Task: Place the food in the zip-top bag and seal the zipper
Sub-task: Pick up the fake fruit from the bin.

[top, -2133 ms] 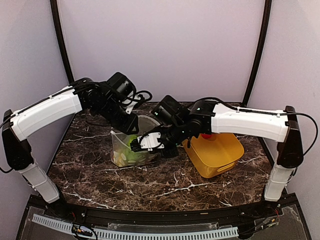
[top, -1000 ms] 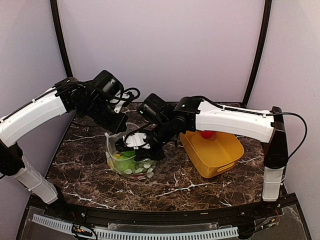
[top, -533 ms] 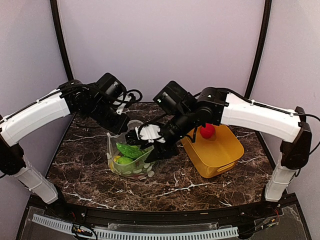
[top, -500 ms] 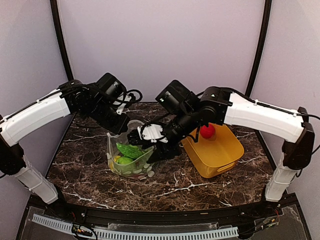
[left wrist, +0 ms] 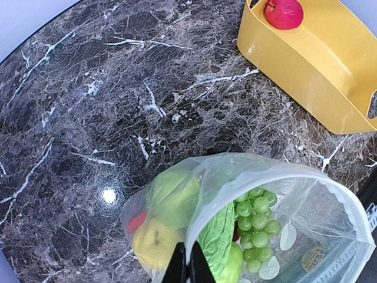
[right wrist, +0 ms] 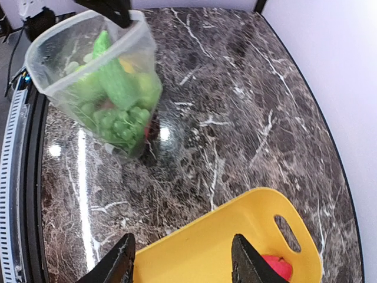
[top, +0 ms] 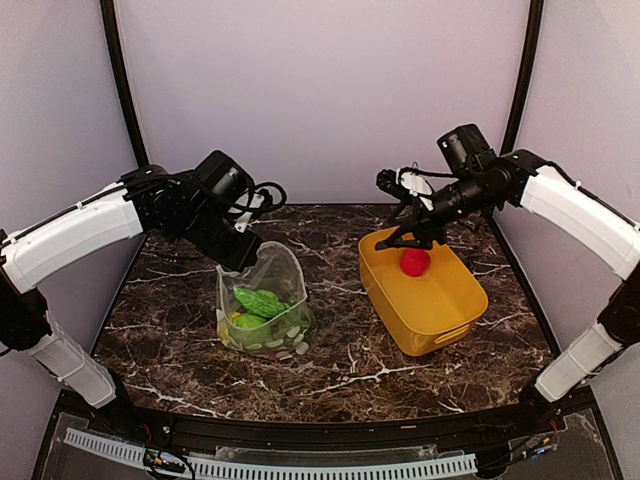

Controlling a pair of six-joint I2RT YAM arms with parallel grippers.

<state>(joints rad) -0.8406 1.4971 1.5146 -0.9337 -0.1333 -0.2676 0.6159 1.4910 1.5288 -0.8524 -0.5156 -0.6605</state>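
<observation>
Left jaws clamp bag; grapes clear only from wrists

I can read no word, number or brand anywhere in my three views. The only print I find is on the zip-top bag: plain pale dots, which spell nothing, and one small round brownish mark low on the bag's wall in my left wrist view, too blurred for me to tell whether it carries letters or a logo.
</observation>
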